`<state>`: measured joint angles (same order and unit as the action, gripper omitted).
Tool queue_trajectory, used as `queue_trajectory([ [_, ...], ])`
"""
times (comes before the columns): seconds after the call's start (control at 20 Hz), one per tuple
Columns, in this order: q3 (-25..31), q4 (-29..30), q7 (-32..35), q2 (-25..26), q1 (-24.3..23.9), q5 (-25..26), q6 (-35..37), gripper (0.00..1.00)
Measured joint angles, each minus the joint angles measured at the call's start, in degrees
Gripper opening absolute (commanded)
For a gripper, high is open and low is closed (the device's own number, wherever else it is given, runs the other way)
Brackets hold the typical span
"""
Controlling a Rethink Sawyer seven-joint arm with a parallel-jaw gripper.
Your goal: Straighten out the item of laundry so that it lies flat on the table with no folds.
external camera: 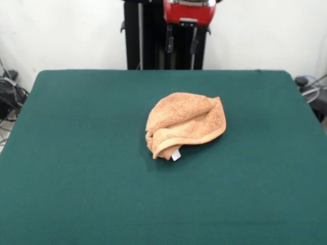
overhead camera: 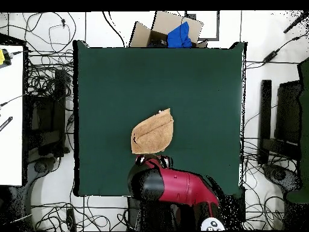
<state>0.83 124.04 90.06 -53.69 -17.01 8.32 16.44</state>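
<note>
Fingers (external camera: 181, 46): two dark prongs are seen hanging parted under the red wrist at 12 o'clock in the front view, nothing between them, so they are read as open and empty; they are held well above and behind the towel (external camera: 185, 124), with no contact. In the overhead view the arm (overhead camera: 172, 186) is seen at 6 o'clock, its head just beside the towel's near edge, but the fingers themselves cannot be made out there. Towel is located roughly mid-tabletop (external camera: 76, 153), slightly toward 1 o'clock of centre in the front view; in the overhead it sits just below centre, toward 6 o'clock. It is bunched into a rounded lump: one layer is folded over the top, a rolled hem is tucked under at the 7 o'clock side, and a small white tag (external camera: 176, 155) is exposed at the lump's 6 o'clock edge. No corner is laid out flat. Progress is judged as essentially nil: no straightening is evident, and every fold remains to be opened. Left to do, as judged: a free edge or corner must be gripped, the top layer peeled back, then the cloth pulled and spread until flat. Ample bare green surface is available on all sides for spreading.
</note>
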Motion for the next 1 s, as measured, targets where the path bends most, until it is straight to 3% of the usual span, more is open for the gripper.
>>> queue_trajectory([
  [0.5, 0.48, -0.02, 0.00, 3.81, -0.29, -0.01, -3.08, 1.00],
  [1.0, 0.54, -0.07, 0.01, 11.77, 0.15, -0.06, -24.57, 1.00],
])
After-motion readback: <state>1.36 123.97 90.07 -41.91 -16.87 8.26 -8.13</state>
